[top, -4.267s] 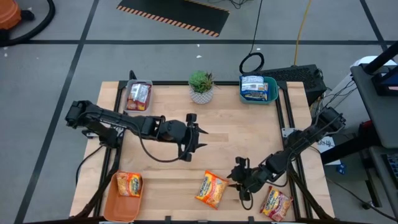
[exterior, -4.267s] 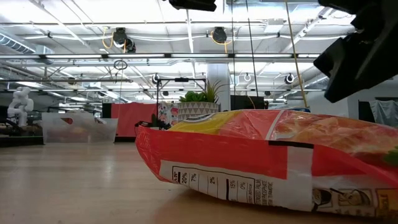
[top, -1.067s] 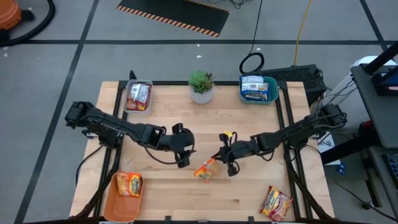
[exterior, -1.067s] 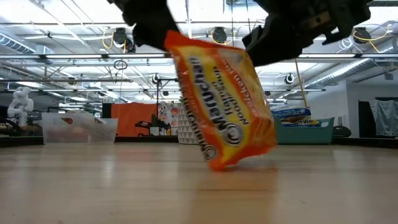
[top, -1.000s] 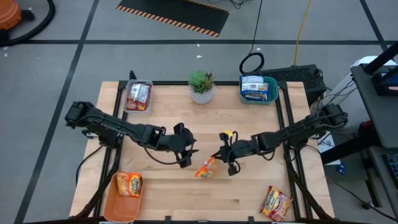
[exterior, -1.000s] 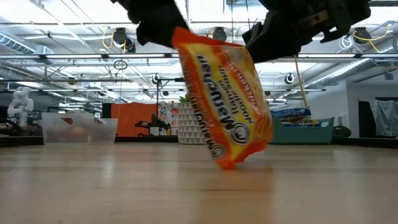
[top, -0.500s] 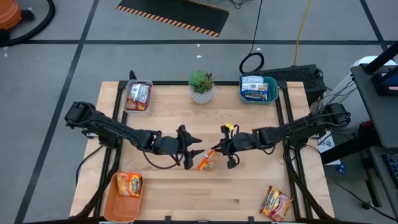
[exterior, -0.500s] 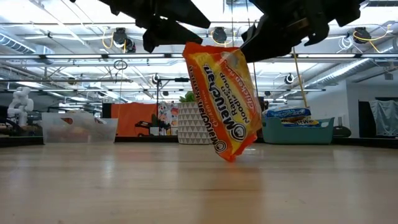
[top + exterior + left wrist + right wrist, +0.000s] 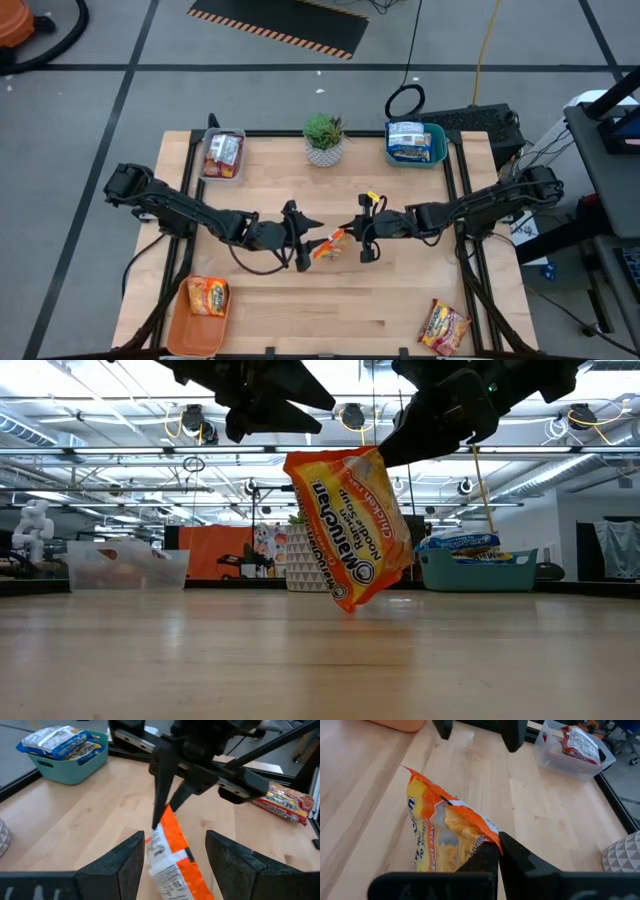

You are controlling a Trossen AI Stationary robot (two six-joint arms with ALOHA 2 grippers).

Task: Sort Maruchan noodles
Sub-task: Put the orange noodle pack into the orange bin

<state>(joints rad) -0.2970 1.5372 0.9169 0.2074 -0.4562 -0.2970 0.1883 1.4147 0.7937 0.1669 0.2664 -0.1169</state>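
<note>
High view: at the table's (image 9: pixel 400 300) middle, the right gripper (image 9: pixel 352 238) pinches an orange noodle packet (image 9: pixel 329 243); the left gripper (image 9: pixel 310 240) faces it, spread wide.

Low view: the packet hangs clear of the wood.

Left wrist view: parted fingers (image 9: pixel 125 862) flank the packet.

Right wrist view: clenched fingers (image 9: pixel 520 852) grip its edge.

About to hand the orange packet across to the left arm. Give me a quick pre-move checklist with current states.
1. Right gripper pinching the orange packet: ok, shut on one corner.
2. Packet clear of the table: ok, hanging above the wood in the low view.
3. Left gripper open to receive: ok, fingers spread either side of the packet.
4. Left fingers touching the packet: cannot tell.
5. Orange tray has room: ok, holds one packet.
</note>
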